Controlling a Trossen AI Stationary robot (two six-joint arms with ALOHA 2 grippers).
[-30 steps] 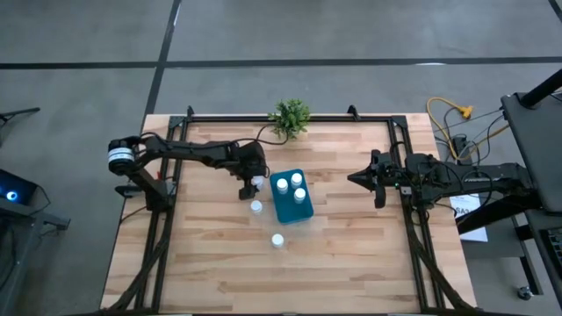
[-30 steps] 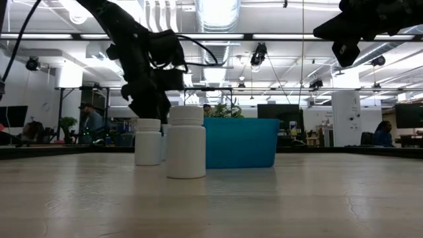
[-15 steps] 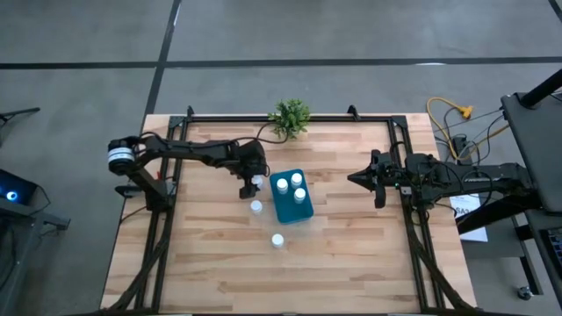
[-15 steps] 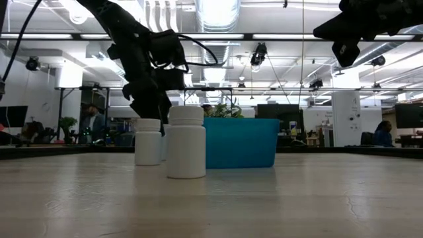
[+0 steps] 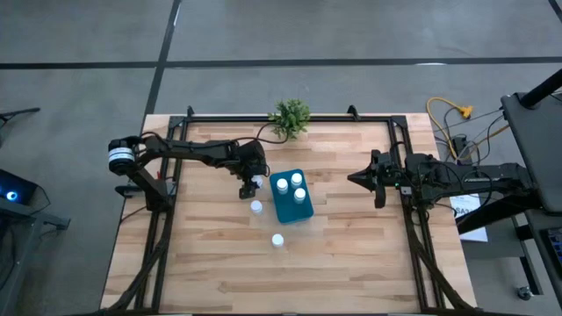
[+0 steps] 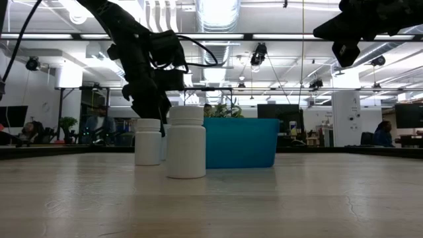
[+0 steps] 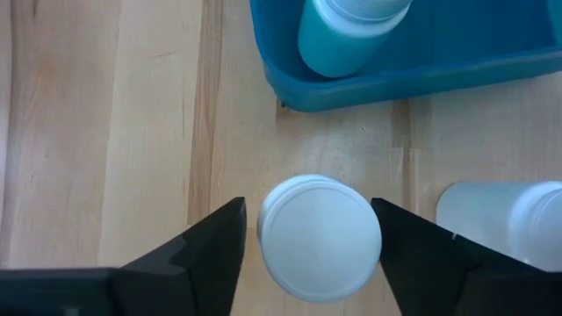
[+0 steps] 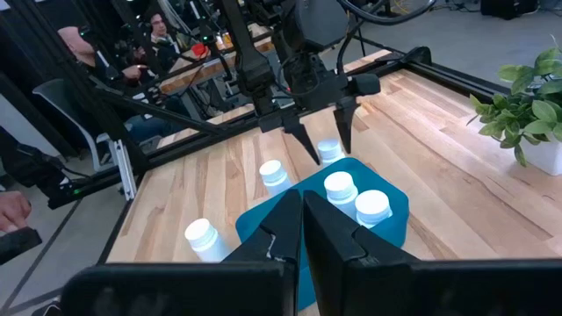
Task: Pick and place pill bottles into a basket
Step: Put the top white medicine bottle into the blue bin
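The wood counter [image 5: 334, 254] stands on a grey floor [image 5: 351, 31]. Long bright lights [image 6: 218, 12] hang from the ceiling. People sit at desks far back.

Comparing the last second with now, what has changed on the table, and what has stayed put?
Little has visibly changed. The left gripper is poised over the same pill bottle beside the basket, with a finger on either side of its cap and gaps still showing; no move shows in the high view. The two other loose bottles, the three in the basket, the plant and the right gripper, shut over the table's right side, stayed as they were.
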